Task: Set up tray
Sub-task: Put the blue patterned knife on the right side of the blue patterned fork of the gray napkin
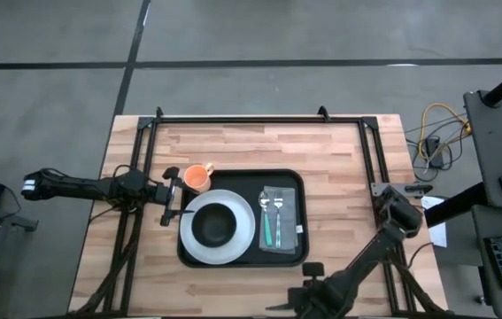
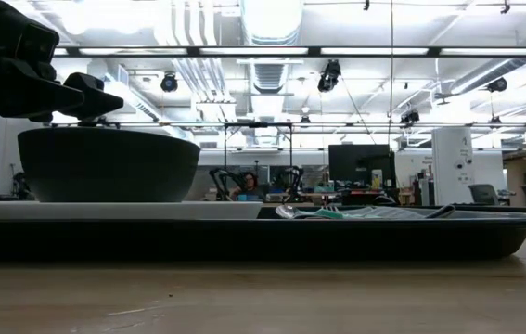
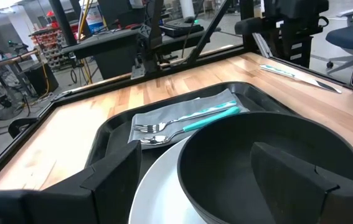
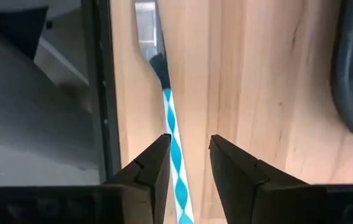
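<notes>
The black tray (image 1: 300,180) lies mid-table. It holds a white plate (image 1: 243,232) with a black bowl (image 1: 213,226) on it, and a grey napkin (image 1: 289,237) bearing a teal-handled fork and spoon (image 1: 271,220). An orange cup (image 1: 197,177) stands in the tray's far left corner. My left gripper (image 1: 173,193) waits open at the tray's left edge, level, above the bowl's rim (image 2: 105,134). My right gripper (image 4: 188,146) points down, open, above a teal-handled knife (image 4: 171,124). The knife lies flat on the wood by the near frame rail, its handle in line with the gap between the fingers.
A black metal frame (image 1: 251,120) runs along the table's far, near, left and right sides; its near rail lies close beside the knife. Bare wood shows between the tray and the right rail (image 1: 339,204). Cables and a desk stand off the table's right edge.
</notes>
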Robot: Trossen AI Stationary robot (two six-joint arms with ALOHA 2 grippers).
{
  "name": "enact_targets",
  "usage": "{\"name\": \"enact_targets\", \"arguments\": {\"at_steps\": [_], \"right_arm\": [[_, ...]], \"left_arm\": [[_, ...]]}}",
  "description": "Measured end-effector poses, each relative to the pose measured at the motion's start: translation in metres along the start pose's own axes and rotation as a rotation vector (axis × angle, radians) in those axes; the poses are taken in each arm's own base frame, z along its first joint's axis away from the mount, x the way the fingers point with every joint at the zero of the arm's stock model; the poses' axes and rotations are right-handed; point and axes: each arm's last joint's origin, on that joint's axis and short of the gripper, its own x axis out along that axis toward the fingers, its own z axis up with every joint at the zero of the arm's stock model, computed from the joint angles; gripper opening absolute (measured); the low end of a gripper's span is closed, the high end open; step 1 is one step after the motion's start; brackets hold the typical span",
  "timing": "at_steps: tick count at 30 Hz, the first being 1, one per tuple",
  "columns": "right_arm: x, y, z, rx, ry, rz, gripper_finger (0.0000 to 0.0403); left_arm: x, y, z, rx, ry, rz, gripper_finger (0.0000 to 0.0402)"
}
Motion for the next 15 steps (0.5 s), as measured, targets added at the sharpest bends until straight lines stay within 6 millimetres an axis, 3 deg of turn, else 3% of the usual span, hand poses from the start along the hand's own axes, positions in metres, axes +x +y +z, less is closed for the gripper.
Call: {"name": "enact_targets", "arguments": {"at_steps": [15], "right_arm": [[0.039,-0.004,-0.016,-0.057,0.050,0.052,0.0132]], "left_arm": [[0.000,0.000,0.000,0.000,0.000,0.000,0.0279]]}}
